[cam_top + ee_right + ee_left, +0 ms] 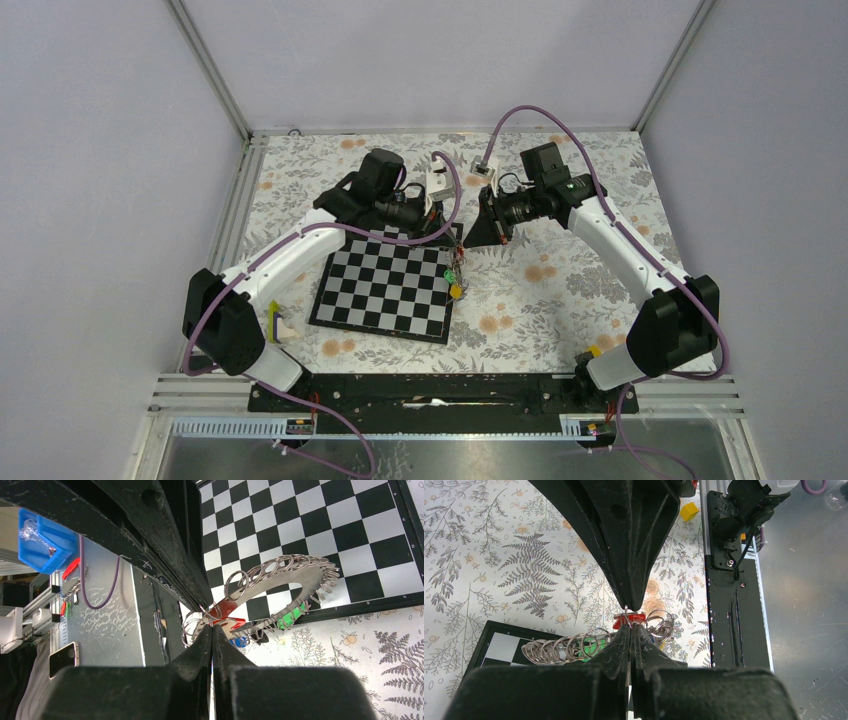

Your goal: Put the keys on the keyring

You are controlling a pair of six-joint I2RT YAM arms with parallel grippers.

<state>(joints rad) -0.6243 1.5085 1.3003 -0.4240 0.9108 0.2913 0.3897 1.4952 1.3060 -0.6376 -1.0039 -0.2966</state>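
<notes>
The keyring, a large flat grey ring strung with several small wire rings, hangs tilted over the chessboard's right edge. Keys with red, green and blue tags dangle from it; the green and yellow tags also show from above. My left gripper is shut, with a thin wire ring by the red tag pinched at its tips. Tip to tip against it, my right gripper is shut on that same small ring. Whether either also pinches the keyring is hidden.
The board lies on a floral cloth. A yellow block and the black base rail are at the near edge. A blue bin and a phone lie beyond the table's edge.
</notes>
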